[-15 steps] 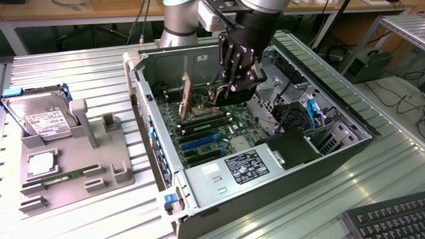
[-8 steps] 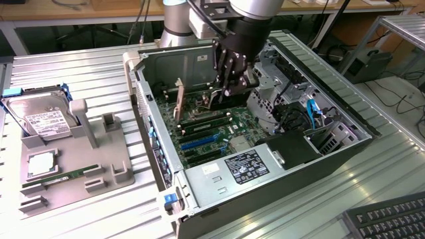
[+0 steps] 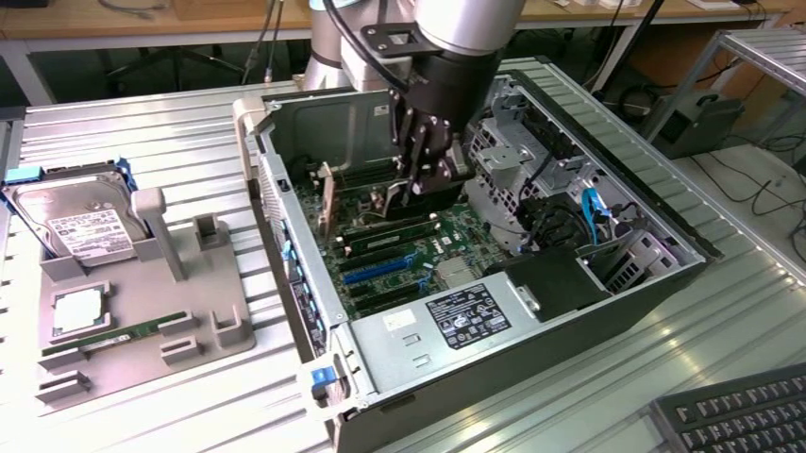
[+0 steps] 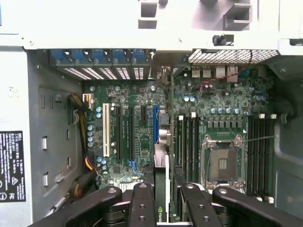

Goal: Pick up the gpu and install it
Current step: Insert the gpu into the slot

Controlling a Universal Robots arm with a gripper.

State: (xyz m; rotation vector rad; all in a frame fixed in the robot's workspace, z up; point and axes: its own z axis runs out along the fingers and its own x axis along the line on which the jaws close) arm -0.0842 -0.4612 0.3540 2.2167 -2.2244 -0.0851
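Slatted metal table (image 3: pixel 164 132), open computer case (image 3: pixel 529 368) lying on it. Gripper (image 3: pixel 422 184) reaches down inside the case, fingers pinching the gpu (image 4: pixel 161 189) on edge over the motherboard (image 4: pixel 142 137) and in line with its blue slot (image 4: pixel 155 120). Grey tray (image 3: pixel 126 311) with hard drive (image 3: pixel 82 226) sits beside the case, at the exterior view's left.

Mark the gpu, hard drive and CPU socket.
gpu (image 4: pixel 161 189), wrist view, card's near edge.
hard drive (image 3: pixel 82 231), exterior view, white label.
CPU socket (image 4: pixel 222 163), wrist view, socket centre.
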